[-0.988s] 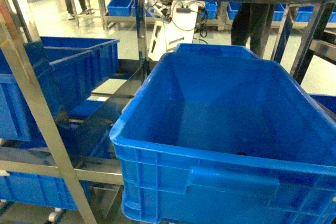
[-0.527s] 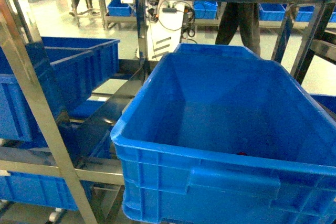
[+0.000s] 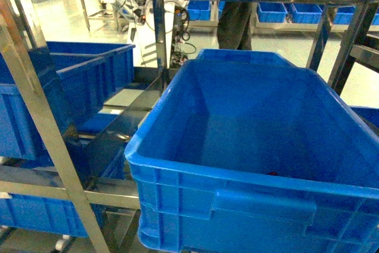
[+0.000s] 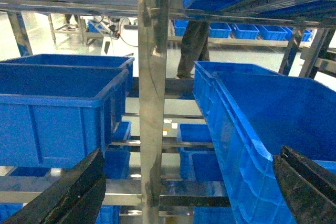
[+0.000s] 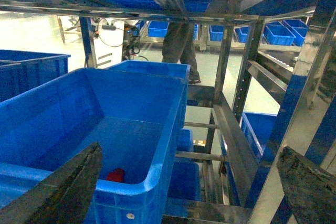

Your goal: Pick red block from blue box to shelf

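Red block (image 5: 116, 174) sits on the floor of the big blue crate (image 3: 254, 202), near the front wall on my side. In the head view I only catch a red sliver (image 3: 272, 173) just over the front rim. It looks small, hard plastic, glossy: I judge it light and rigid, likely slippery on its smooth faces, not fragile. Too small to make out a stud or which way it is turned.

I'd take it across two opposite flat sides, coming straight down. The front wall stands close, so one finger has little room there.

The container here is a deep, ribbed dark blue crate, not a shallow pale tray; I see no such tray in any view. The crate rests on a tier of the steel shelf (image 3: 35, 117), with more blue crates (image 4: 58, 108) on the neighbouring bay and on tiers below.

Right gripper (image 5: 189, 192): jaws partly open, empty, fingers at the lower corners of its wrist view, outside the crate. Left gripper (image 4: 189, 192): jaws also apart, empty, facing a shelf post (image 4: 153, 93). Neither arm shows in the head view.
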Controlling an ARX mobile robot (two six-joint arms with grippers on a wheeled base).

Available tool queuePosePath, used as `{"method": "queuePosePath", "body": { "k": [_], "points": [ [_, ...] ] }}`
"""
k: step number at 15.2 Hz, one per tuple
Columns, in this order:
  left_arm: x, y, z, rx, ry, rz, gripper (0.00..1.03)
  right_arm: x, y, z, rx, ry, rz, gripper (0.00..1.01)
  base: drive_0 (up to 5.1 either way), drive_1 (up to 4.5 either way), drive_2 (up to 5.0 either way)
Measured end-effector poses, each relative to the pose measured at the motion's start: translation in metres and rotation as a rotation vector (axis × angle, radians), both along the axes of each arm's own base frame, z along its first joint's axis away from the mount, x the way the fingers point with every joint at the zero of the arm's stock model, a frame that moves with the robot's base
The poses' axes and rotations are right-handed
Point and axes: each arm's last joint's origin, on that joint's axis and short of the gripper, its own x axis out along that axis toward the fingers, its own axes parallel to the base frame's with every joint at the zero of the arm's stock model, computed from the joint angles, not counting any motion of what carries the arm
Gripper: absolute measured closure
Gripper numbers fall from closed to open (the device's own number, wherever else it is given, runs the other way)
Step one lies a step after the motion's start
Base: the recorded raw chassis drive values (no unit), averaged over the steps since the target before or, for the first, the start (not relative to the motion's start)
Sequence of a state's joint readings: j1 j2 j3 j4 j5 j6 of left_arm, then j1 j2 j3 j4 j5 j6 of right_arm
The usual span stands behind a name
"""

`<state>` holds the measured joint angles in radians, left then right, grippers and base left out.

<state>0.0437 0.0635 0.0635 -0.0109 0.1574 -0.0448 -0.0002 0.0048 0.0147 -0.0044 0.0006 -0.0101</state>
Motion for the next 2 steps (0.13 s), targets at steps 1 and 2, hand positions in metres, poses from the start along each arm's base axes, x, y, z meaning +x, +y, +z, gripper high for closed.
{"method": "queuePosePath", "body": {
  "k": [1,2],
  "points": [
    [0.0000,0.0000,0.0000,0.000,0.000,0.000,0.05,0.0000,0.0000,0.0000,0.002,0.000,0.000,0.01,0.0,0.00,0.0],
    [0.0000,0.0000,0.0000,0.000,0.000,0.000,0.05,0.0000,0.0000,0.0000,0.002,0.000,0.000,0.04,0.0,0.00,0.0]
  ]
}}
